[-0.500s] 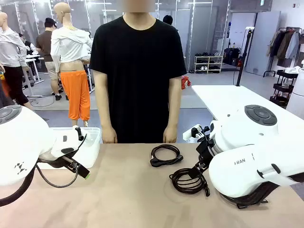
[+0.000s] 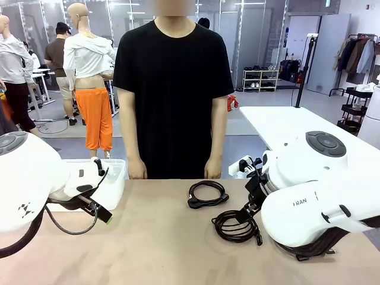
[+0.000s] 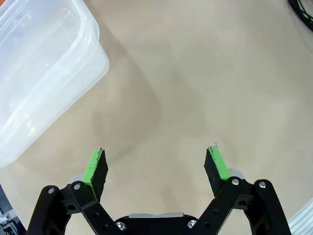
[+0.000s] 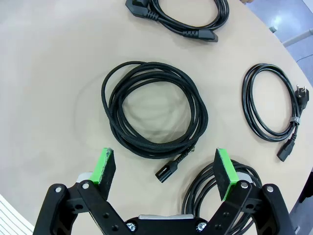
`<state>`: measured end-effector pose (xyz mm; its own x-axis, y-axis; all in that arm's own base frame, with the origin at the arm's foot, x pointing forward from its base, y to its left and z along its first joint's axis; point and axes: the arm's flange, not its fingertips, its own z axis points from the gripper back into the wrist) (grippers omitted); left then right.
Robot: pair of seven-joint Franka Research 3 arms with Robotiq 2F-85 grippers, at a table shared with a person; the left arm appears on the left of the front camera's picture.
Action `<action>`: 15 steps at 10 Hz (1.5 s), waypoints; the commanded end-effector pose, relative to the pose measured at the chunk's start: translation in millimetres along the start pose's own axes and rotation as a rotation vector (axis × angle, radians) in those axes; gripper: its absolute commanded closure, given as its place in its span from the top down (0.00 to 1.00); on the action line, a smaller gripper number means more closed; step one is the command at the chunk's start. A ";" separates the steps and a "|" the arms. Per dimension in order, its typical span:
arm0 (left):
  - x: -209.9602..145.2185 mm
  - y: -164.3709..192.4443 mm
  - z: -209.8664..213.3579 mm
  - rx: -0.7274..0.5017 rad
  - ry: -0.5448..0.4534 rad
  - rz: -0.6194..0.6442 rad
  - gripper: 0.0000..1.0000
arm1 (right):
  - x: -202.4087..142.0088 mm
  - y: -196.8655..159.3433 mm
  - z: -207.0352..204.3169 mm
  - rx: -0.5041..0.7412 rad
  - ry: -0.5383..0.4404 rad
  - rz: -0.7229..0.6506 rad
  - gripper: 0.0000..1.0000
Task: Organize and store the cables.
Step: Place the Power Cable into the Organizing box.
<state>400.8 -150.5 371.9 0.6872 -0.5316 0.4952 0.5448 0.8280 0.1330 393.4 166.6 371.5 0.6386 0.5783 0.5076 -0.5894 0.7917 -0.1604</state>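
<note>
The clear plastic tub (image 2: 116,178) stands at the far left of the table (image 2: 154,243), and every cable lies well apart from it, toward the robot's right. The left gripper (image 3: 156,164) hangs just beside the tub over bare tabletop, its jaws spread wide and holding nothing. The right gripper (image 4: 165,169) is just as wide open and empty, looking down on the cables. Nearest to it is the braided cable coil (image 4: 197,105), lying flat just ahead of the fingertips, with its plug end (image 4: 166,172) in the gap between the two green pads as the wrist camera sees it. A thinner coil (image 4: 198,188) lies partly beneath one finger. The tied coil (image 4: 248,103), with its pale tie band (image 4: 295,121), sits off to one side, and a power cable (image 4: 171,22) lies farther ahead. The gripper's height above the table cannot be told. The right arm is clearly the nearer one, so the pick looks to be its job. The braided coil's near arc runs from fingertip to fingertip, along the closing line, so a pinch there would probably slide. The side arcs run lengthwise with the fingers and would suit a grasp, or the wrist could roll a quarter turn. The coil would then have to be carried across the table to the tub.
</note>
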 end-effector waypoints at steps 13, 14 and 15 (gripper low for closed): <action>23.3 103.6 148.2 -0.289 -0.030 -0.359 1.00 | -7.8 -130.0 126.2 0.335 -0.046 0.185 1.00; 4.9 121.3 164.4 -0.294 -0.075 -0.417 1.00 | -28.2 -148.2 142.9 0.358 -0.084 0.162 1.00; -17.3 139.2 177.0 -0.281 -0.118 -0.459 1.00 | -52.2 -163.6 161.2 0.370 -0.116 0.158 1.00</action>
<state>383.8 -13.1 542.9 0.3490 -0.7840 0.5134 0.8762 0.4673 0.1179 382.3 -3.6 510.1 0.4752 0.6572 0.5850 -0.8269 0.5608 0.0417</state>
